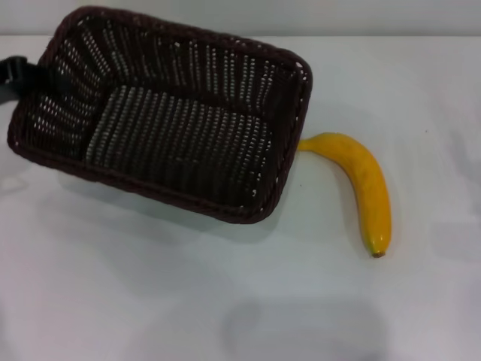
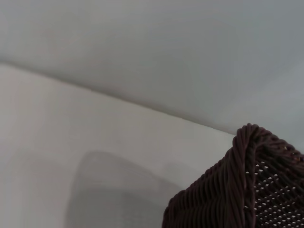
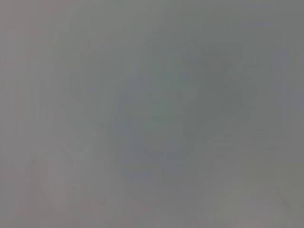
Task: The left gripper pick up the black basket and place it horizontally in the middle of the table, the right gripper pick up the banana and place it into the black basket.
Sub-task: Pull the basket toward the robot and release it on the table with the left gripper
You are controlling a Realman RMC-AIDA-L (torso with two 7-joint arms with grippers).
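Observation:
The black basket is in the head view at the upper left of the table. It is tilted, with a shadow under its near side. My left gripper reaches in from the left edge and is shut on the basket's short left wall. A corner of the basket shows in the left wrist view. The banana lies flat on the table right of the basket, its stem end at the basket's right corner and its brown tip toward me. The right gripper is out of view.
The table's far edge meets a grey wall behind the basket. A faint shadow lies on the tabletop at the front centre. The right wrist view shows only a plain grey surface.

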